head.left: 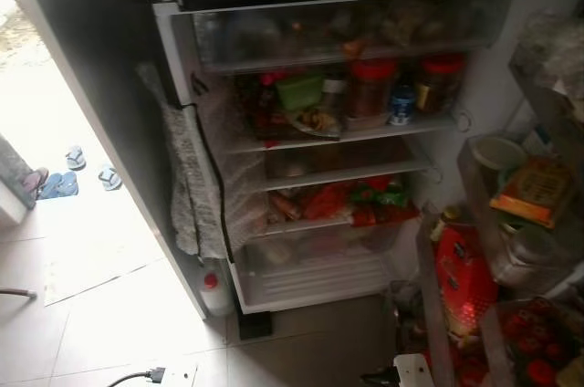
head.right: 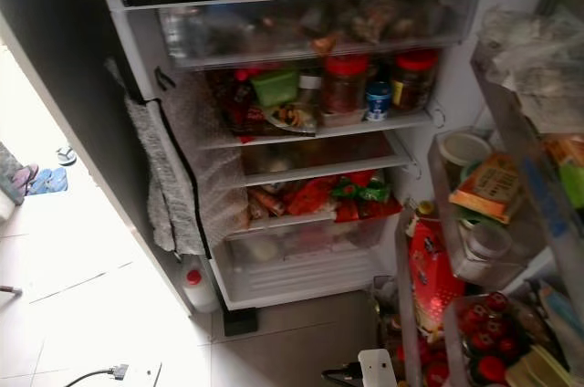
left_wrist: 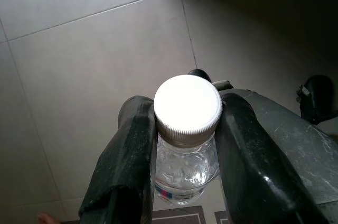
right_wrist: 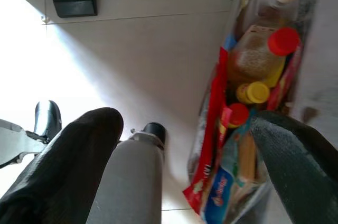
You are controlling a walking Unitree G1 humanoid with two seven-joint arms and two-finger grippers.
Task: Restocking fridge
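Left gripper [left_wrist: 185, 145]: jaws clamped on the neck of a clear plastic water bottle [left_wrist: 186, 168] with ribbed white cap, held above the tiled floor [left_wrist: 95, 65]. Centre: open fridge [head.left: 319, 145], shelves crowded with food and two red-lidded jars [head.left: 372, 86]. Right gripper [right_wrist: 185, 166]: jaws spread wide, holding nothing, beside door-bin bottles [right_wrist: 264, 55].

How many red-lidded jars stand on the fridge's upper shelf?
2: one red-lidded glass jar near the shelf's middle, a second red-lidded jar at its right end, with a small blue can between them. More could be hidden behind.
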